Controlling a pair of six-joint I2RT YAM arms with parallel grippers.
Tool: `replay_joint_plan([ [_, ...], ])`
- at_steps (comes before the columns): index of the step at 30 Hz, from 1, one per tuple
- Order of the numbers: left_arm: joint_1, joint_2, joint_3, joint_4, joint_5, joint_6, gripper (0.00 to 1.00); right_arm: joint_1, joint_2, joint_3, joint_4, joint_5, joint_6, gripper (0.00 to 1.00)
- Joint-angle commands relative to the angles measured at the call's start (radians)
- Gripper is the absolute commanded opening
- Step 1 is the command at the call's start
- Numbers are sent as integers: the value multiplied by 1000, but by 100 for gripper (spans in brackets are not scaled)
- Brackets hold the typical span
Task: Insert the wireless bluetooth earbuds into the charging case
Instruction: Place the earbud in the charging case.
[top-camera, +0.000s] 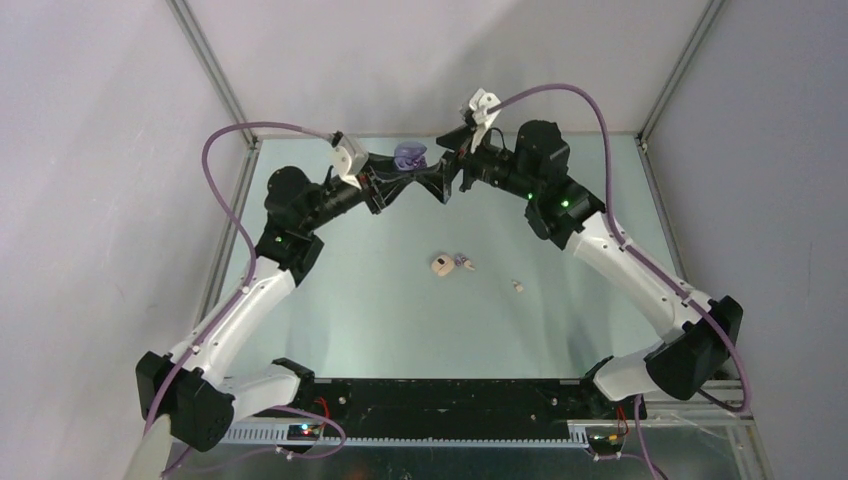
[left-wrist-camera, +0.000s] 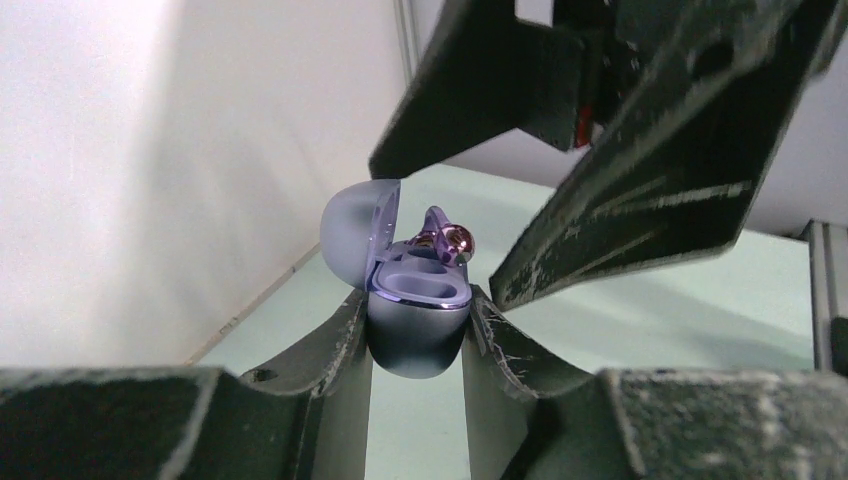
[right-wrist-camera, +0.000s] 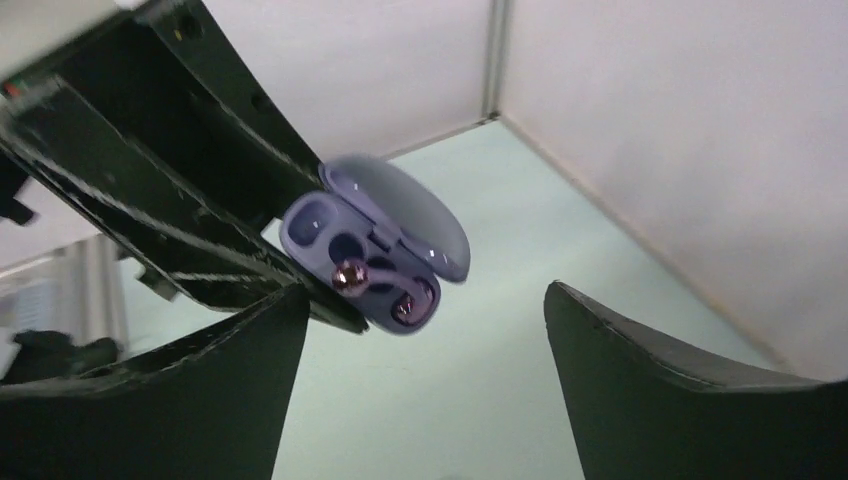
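Clamping charging case (left-wrist-camera: 415, 345) in left gripper (left-wrist-camera: 418, 300), right gripper (right-wrist-camera: 425, 292) spread wide alongside, loose earbuds (top-camera: 517, 287) on table (top-camera: 350, 300)

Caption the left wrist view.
Left claw grips the open lavender plastic charging case, one shiny purple earbud perched in it.

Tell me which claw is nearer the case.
Left. The left claw is shut on the open case's base, holding it aloft. The right claw stands open right beside the case, not gripping it.
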Motion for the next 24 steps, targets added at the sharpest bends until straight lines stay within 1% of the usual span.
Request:
replay_joint_plan([
  [1, 3, -46, -12, -30, 61, 158, 0, -21, 37, 100, -106, -216, 149, 96],
  [3, 3, -49, -15, -44, 66, 179, 0, -31, 49, 114, -113, -256, 154, 97],
  [5, 3, -51, -14, -51, 72, 189, 0, -37, 66, 131, -129, -257, 166, 98],
  [11, 2, -55, -10, -59, 71, 195, 0, -66, 96, 151, -136, -221, 234, 90],
  [16, 2, -59, -11, -75, 74, 208, 0, -108, 110, 146, -102, -251, 311, 83],
  [17, 1, -59, -11, -77, 74, 212, 0, -116, 112, 146, -93, -270, 316, 82],
  [20, 2, -58, -11, -83, 75, 217, 0, -125, 117, 146, -69, -333, 320, 85],
  [24, 2, -59, -9, -83, 75, 217, 0, -125, 124, 149, -64, -338, 324, 82],
])
